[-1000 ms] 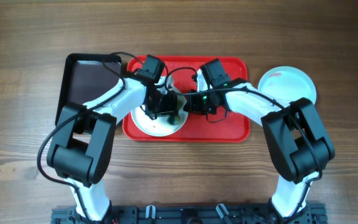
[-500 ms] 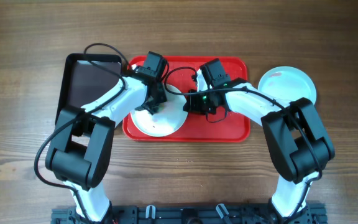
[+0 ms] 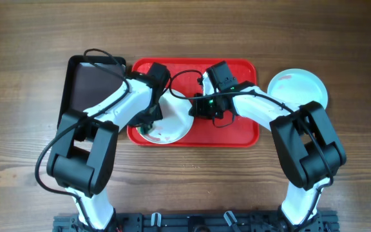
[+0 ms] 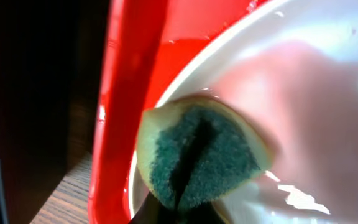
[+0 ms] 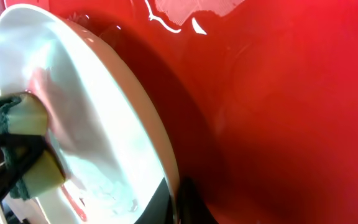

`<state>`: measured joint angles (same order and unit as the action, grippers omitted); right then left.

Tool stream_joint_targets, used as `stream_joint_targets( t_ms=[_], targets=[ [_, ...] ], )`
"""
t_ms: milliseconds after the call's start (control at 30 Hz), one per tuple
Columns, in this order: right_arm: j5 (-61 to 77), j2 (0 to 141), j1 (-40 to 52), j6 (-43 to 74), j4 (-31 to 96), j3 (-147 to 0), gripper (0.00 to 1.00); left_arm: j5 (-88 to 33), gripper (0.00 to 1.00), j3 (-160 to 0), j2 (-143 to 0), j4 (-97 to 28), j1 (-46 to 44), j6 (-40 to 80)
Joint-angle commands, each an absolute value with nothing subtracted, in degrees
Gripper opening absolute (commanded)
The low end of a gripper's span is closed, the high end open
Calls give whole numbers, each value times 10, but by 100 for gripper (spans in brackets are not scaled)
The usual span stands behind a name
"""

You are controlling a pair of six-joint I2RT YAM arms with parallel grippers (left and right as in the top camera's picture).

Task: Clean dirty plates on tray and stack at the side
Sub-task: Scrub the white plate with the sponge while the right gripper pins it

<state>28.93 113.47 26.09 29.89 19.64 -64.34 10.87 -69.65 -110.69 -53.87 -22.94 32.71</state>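
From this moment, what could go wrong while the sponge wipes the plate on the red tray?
1. The sponge sits at the edge of the plate, beside the rim of the tray; it may slide off and miss the red streak.
2. The right gripper seems to hold only the plate's rim, so sponge pressure might twist it loose.

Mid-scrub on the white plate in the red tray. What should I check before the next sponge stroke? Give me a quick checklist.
1. Sponge clamped in the left tool: ok.
2. Sponge pressed on the white plate, near its left rim: ok.
3. Right tool gripping the plate's opposite rim to steady it: ok.
4. Plate inside the red tray: ok.
5. Plate clean: not ok, a dark red smear shows beside the sponge.
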Motion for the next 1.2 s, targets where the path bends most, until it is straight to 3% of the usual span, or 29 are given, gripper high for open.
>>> stream_joint_targets(
  t_ms=[0,200,567,733,1033,1167],
  targets=[
    [266,1157,254,302,202,-640,4,-79,4,-674,-1129,-536,-227,231],
    [266,1157,254,302,202,-640,4,-208,4,-674,-1129,-481,-241,195],
    [266,1157,254,302,202,-640,4,-204,4,-674,-1129,-353,-300,208],
    [266,1157,254,302,202,-640,4,-61,4,-674,-1129,-311,-308,293],
    [266,1157,254,302,202,-640,4,181,4,-674,-1129,-308,-283,340],
    [266,1157,254,301,202,-640,4,210,4,-674,-1129,-306,-257,355]
  ],
)
